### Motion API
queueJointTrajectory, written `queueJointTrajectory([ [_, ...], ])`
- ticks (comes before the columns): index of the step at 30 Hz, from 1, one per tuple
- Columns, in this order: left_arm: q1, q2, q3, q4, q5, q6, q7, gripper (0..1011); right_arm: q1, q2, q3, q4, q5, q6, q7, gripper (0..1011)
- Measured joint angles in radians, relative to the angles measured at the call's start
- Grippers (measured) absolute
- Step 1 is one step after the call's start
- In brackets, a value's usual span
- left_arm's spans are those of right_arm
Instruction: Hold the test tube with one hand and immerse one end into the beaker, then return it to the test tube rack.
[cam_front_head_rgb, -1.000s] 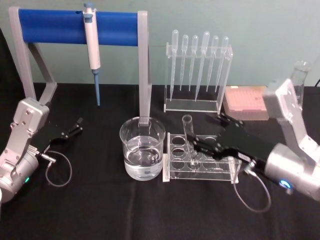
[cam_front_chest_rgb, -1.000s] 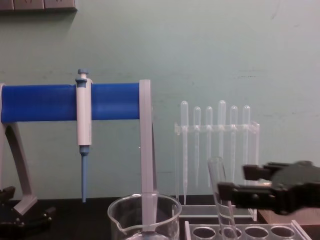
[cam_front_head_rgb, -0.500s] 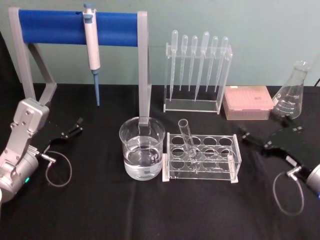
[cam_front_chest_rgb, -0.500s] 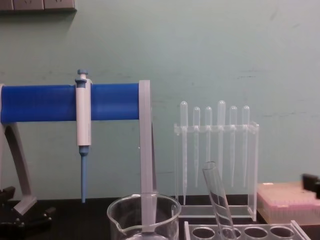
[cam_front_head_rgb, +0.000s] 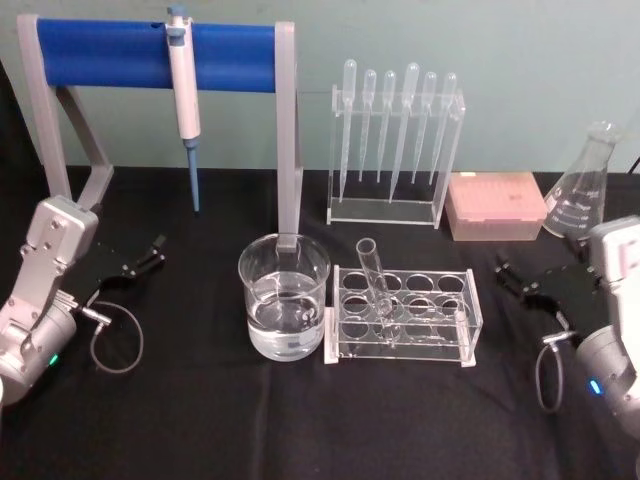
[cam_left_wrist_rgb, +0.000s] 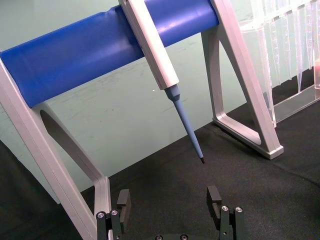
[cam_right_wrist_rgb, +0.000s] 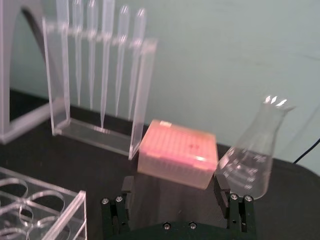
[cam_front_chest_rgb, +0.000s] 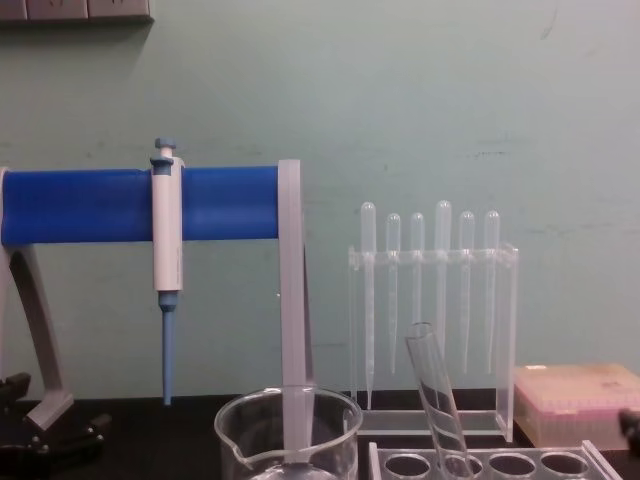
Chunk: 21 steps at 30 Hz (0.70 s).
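Now test tube (tilted) racked — right pincer open.

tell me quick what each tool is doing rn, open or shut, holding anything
Left tool: open, holding nothing, parked at the table's left.
Right tool: open, holding nothing, at the table's right, apart from the test tube leaning in its rack.

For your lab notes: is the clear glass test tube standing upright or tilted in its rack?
Tilted: the clear glass test tube leans in the clear plastic rack, open top toward the beaker side.
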Motion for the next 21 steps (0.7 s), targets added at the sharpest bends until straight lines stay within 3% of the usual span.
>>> queueJointTrajectory([
  [3,0.000,0.000,0.000,0.000,0.000,0.000,0.000,1000,0.029,-0.016,-0.026,0.060,-0.039,0.001,0.008,1003],
  [7,0.000,0.000,0.000,0.000,0.000,0.000,0.000,1000,0.039,-0.027,-0.031,0.084,-0.067,-0.001,0.006,1003],
  [13,0.000,0.000,0.000,0.000,0.000,0.000,0.000,1000,0.035,-0.039,-0.023,0.082,-0.091,-0.010,-0.002,1003],
  [21,0.000,0.000,0.000,0.000,0.000,0.000,0.000,1000,0.034,-0.038,-0.023,0.082,-0.089,-0.010,-0.002,1003],
])
